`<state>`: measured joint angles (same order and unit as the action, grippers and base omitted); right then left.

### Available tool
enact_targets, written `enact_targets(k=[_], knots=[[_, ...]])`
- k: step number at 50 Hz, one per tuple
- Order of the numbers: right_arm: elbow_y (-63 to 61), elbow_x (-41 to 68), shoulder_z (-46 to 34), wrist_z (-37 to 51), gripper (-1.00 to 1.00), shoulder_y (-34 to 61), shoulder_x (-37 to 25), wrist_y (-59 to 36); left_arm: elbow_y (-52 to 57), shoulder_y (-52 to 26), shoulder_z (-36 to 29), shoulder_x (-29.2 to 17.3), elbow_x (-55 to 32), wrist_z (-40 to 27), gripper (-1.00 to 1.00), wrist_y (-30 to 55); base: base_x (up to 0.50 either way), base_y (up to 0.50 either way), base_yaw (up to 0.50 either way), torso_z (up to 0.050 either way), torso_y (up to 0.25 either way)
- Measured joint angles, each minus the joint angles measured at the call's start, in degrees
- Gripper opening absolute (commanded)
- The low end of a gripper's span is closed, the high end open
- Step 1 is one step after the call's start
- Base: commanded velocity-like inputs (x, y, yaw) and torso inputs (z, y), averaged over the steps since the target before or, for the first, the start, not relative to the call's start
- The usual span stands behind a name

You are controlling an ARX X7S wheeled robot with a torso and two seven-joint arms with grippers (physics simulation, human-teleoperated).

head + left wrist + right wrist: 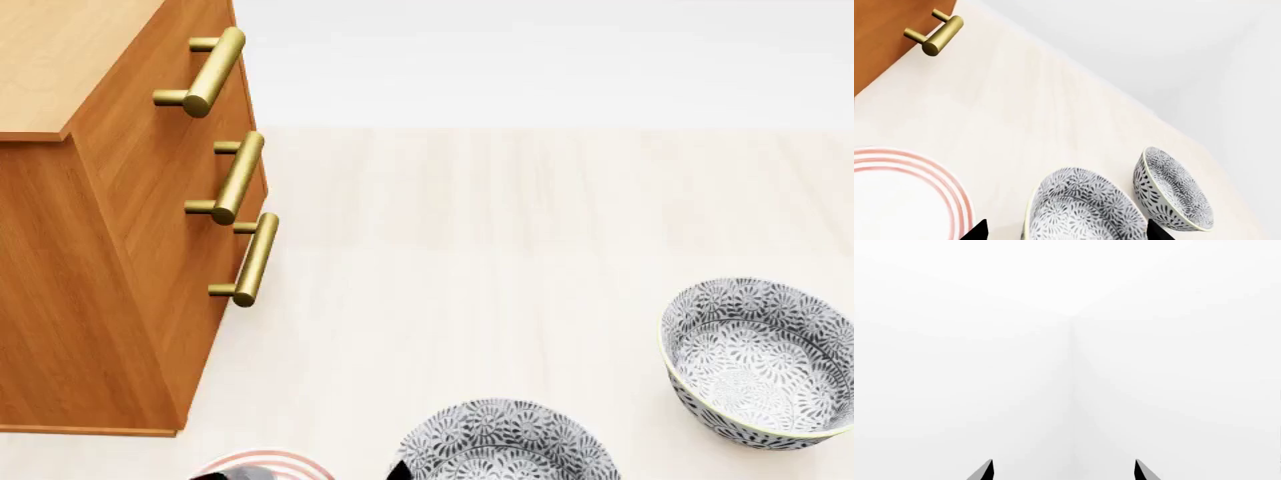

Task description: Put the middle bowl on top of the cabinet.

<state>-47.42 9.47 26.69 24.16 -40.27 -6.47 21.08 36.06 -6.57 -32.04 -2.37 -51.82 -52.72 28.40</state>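
Two deep bowls with a grey-and-white leafy pattern stand on the pale floor. One bowl point(507, 445) point(1084, 207) is at the bottom of the head view, the other bowl point(758, 362) point(1173, 190) is to its right. From these frames I cannot tell which one is the middle bowl. My left gripper point(1067, 231) is open to the left of the nearer bowl, whose rim shows between the two dark fingertips point(981, 231). The orange-brown cabinet point(94, 250) with brass handles point(240, 176) stands at the left. My right gripper point(1064, 470) is open and faces blank white.
A flat white plate with red stripes point(901, 195) point(260, 467) lies left of the nearer bowl. The cabinet's bottom handle point(937, 35) shows in the left wrist view. The pale wood floor point(534, 230) ends at a white wall behind.
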Motion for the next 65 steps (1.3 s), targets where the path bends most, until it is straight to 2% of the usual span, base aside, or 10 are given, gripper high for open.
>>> enact_targets(k=[65], knots=[[-2.22, 0.26, 1.26, -0.45, 1.00, -2.09, 1.30, 1.53, -21.95, -3.07, -7.58, -1.76, 2.00, 12.42, 1.00, -12.33, 0.00, 0.00, 0.00, 0.000, 0.000]])
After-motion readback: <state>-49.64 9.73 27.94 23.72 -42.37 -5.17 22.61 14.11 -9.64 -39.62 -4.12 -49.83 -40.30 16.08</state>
